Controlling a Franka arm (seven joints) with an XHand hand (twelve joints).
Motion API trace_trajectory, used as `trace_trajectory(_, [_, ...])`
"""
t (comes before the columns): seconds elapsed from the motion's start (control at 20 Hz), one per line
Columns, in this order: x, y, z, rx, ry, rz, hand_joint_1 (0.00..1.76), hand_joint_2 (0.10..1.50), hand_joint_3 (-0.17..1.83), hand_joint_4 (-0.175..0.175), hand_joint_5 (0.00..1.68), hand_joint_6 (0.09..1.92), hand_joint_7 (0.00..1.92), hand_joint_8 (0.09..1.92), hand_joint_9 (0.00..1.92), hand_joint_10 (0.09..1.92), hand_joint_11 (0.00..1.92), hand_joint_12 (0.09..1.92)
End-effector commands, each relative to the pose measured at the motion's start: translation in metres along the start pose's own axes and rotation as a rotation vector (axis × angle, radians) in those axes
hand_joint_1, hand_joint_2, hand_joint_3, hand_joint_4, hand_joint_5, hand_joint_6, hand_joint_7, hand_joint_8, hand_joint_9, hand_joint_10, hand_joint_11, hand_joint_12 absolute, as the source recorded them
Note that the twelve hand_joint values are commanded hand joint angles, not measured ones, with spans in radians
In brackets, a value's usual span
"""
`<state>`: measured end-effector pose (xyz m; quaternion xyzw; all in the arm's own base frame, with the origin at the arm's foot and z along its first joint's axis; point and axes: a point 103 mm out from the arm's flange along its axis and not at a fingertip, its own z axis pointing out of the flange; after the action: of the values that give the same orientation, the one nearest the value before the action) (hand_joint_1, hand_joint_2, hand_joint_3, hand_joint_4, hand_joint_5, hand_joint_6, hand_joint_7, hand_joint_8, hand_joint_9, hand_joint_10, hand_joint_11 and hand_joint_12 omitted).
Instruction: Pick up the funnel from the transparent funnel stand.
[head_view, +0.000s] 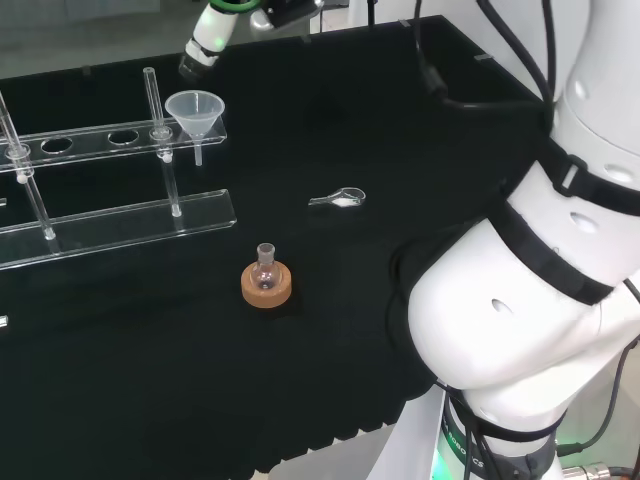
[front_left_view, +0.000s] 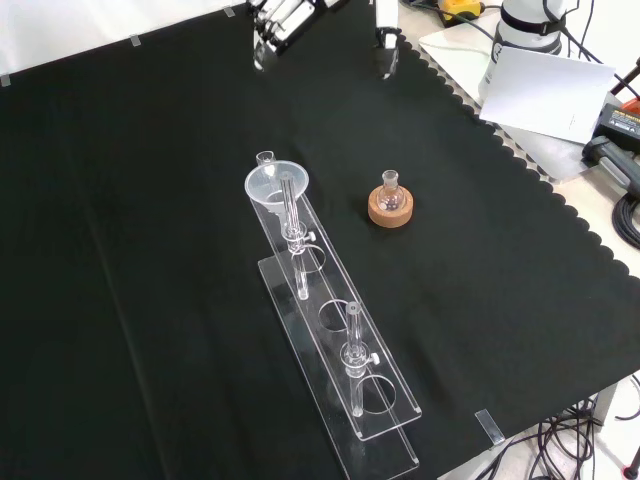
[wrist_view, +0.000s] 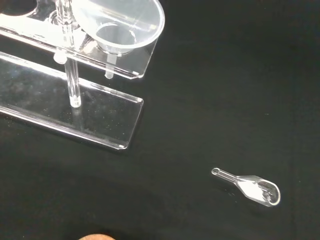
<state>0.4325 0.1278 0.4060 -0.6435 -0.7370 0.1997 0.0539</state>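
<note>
Funnel (head_view: 195, 112) seated in end hole of clear stand (head_view: 120, 225), untouched; hand state: open, empty. Scoop (wrist_view: 250, 187) on counter (head_view: 400, 120).

The white robot arm with its black bands (head_view: 520, 300) bulks up the right side of the head view, links bent over the bench. The black and white hand (head_view: 203, 45) sits way up at the top edge, mostly cropped. In the front view it (front_left_view: 385, 45) pokes in from the top, visible fingers straight, spread apart, holding nothing.
</note>
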Motion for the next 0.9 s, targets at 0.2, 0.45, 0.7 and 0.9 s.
trace_trajectory(0.2, [0.028,0.040,0.005,0.037,-0.054,0.003,0.60,0.62,0.05,0.029,0.07,0.09,0.12,0.57,0.18,0.77,0.00,1.56])
trace_trajectory(0.45, [0.033,0.066,0.011,0.085,-0.041,0.023,0.60,0.62,0.05,0.029,0.07,0.09,0.11,0.57,0.17,0.77,0.00,1.56])
trace_trajectory(0.7, [0.026,0.093,0.027,0.138,0.000,0.041,0.59,0.63,0.05,0.026,0.04,0.09,0.09,0.56,0.15,0.76,0.00,1.55])
trace_trajectory(0.9, [0.023,0.103,0.044,0.194,0.011,0.045,0.56,0.62,0.03,0.021,0.00,0.09,0.01,0.46,0.03,0.72,0.00,1.48])
